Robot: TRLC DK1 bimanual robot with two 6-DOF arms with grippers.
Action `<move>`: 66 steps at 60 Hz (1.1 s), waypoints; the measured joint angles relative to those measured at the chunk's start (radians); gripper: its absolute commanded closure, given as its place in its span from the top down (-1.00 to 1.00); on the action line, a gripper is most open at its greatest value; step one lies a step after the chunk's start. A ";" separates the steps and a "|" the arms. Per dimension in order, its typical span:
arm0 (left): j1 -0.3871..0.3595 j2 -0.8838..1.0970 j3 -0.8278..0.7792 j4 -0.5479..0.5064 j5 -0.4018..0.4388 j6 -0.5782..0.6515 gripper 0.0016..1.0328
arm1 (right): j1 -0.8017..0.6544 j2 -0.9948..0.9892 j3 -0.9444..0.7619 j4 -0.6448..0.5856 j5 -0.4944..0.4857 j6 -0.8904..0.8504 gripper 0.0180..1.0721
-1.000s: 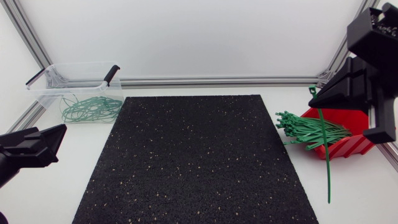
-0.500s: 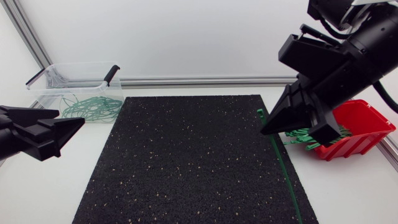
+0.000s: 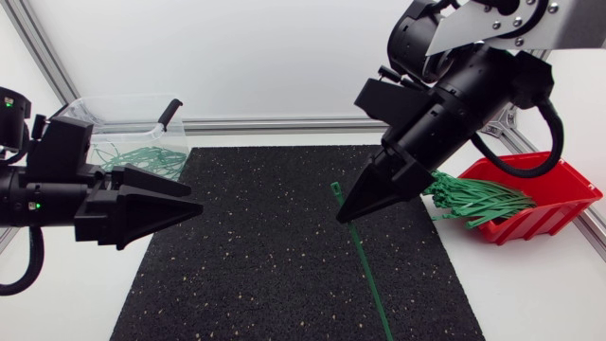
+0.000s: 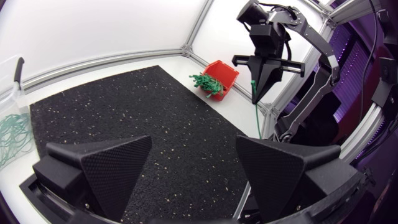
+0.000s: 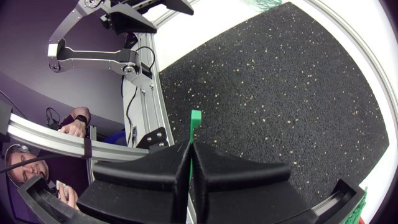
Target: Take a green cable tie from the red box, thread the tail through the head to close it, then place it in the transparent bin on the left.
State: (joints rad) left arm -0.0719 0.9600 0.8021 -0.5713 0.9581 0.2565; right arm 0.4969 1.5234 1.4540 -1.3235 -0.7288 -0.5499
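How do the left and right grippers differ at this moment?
The left gripper is open and empty; the right gripper is shut on a green cable tie. The left gripper hangs over the black mat's left side, the right gripper over its right half. Both point toward the mat's middle.

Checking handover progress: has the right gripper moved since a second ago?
Yes. The right gripper, shut on a green cable tie, went from above the red box leftward to over the black mat.

Cable tie (image 3: 365, 270) — tail cut off by head view's edge
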 measured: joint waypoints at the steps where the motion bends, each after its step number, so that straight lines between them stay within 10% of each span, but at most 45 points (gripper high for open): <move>1: -0.005 0.011 0.003 0.000 0.011 0.000 0.88 | 0.000 0.003 0.000 0.007 -0.007 0.000 -0.89; 36: -0.154 0.285 0.116 0.143 0.164 -0.038 0.86 | 0.004 0.123 -0.042 0.254 -0.248 -0.001 -0.89; 54: -0.246 0.325 0.130 0.449 0.168 -0.290 0.24 | -0.002 0.123 -0.111 0.338 -0.328 -0.010 -0.89; 66: -0.271 0.412 0.143 0.468 0.190 -0.333 0.21 | -0.008 0.123 -0.132 0.365 -0.358 -0.011 -0.89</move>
State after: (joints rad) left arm -0.3431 1.3724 0.9455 -0.1036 1.1477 -0.0765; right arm 0.4889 1.6463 1.3220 -0.9588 -1.0870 -0.5613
